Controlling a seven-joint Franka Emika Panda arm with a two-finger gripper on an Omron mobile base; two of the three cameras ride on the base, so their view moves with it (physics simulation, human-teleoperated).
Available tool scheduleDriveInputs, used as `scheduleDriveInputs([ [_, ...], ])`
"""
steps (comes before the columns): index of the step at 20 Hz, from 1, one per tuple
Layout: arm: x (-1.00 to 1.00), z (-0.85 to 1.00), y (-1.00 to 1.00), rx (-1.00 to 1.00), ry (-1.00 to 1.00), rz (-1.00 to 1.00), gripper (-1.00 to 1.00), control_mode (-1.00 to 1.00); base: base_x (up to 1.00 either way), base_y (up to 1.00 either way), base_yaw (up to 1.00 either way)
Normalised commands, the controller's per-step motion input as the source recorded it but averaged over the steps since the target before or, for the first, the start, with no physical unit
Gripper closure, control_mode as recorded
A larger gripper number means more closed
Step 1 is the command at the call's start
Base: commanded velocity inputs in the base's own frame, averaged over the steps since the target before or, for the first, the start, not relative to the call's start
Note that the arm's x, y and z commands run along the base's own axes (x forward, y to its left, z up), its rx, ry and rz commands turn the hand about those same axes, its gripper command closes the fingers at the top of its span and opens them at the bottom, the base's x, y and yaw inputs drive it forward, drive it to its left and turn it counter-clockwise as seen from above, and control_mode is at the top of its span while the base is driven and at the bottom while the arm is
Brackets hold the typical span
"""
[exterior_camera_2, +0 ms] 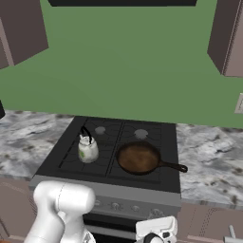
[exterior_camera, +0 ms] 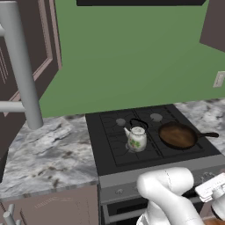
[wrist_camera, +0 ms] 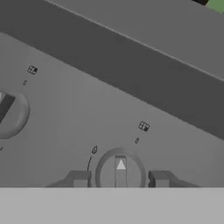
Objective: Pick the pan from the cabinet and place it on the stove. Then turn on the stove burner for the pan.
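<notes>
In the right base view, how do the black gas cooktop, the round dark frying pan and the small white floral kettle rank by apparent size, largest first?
1. Black gas cooktop, largest.
2. Round dark frying pan.
3. Small white floral kettle, smallest.
Pan and kettle sit at similar depth, so this ranking looks safe.

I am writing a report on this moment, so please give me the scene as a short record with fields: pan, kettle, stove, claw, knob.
pan: pan sits on the stove's front right grate, handle pointing right
kettle: white floral kettle stands on the front left grate, apart from the pan
stove: stove between marble counters
claw: claw down at the stove's grey front panel, one finger on each side of a knob
knob: knob round, white triangle marker at its top in the hand view; a second knob to its left
</notes>
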Motion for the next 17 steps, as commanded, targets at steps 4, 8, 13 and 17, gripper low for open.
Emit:
scheduleDriveInputs([
  [4, -0.06, 0.11, -0.03, -0.30, -0.12, 0.08, 1.00, -1.00, 0.00, 0.00, 0.00],
  [8, -0.12, 0.11, -0.04, -0.31, -0.14, 0.10, 1.00, -1.00, 0.00, 0.00, 0.00],
  [13, -0.16, 0.08, 0.00, -0.30, -0.15, 0.11, 1.00, -1.00, 0.00, 0.00, 0.00],
  [17, -0.16, 0.02, 0.00, -0.29, -0.15, 0.11, 1.00, -1.00, 0.00, 0.00, 0.00],
])
